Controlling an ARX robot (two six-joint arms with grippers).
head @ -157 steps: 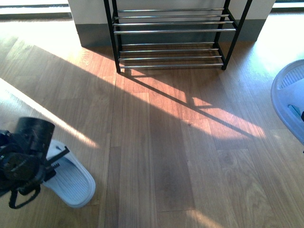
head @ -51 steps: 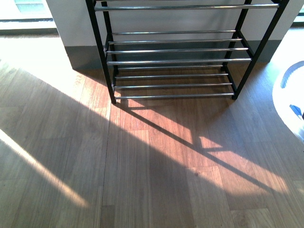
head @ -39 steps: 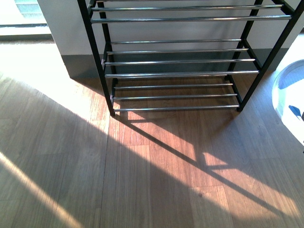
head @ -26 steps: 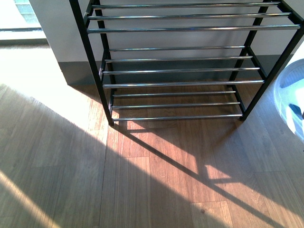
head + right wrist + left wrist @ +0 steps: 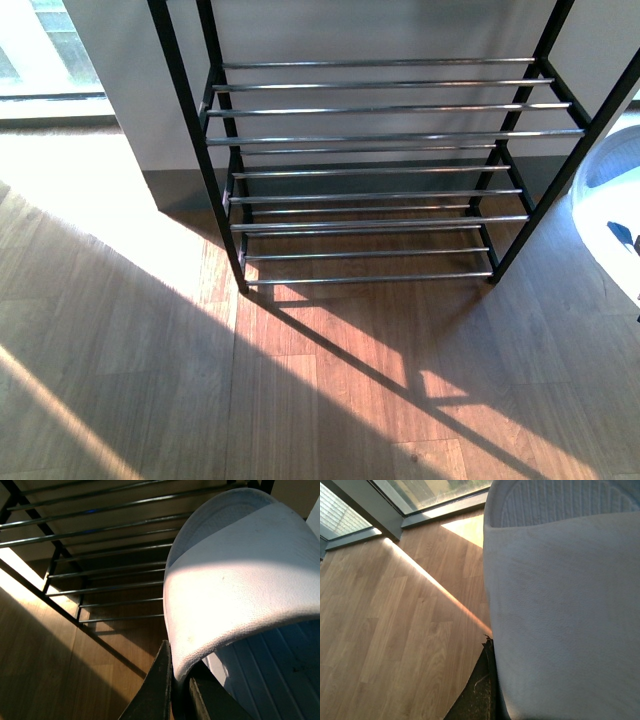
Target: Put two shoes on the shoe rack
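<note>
Both pale blue slides off floor: left slide (image 5: pixel 560 605) fills left wrist view, right slide (image 5: pixel 235 585) pinched at strap edge by closed right tool (image 5: pixel 175 690). Left tool closed on its slide. Rubber looks light, flexible; strap grip suits. Shoe rack (image 5: pixel 380 170) close ahead, bars bare.

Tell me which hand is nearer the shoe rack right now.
Right. The right hand, gripping a slide, has the shoe rack just ahead. The left hand's view shows only its slide, floor and window frame.

Shoe rack (image 5: pixel 385 170) stands against wall (image 5: pixel 120 60), held slide right
</note>
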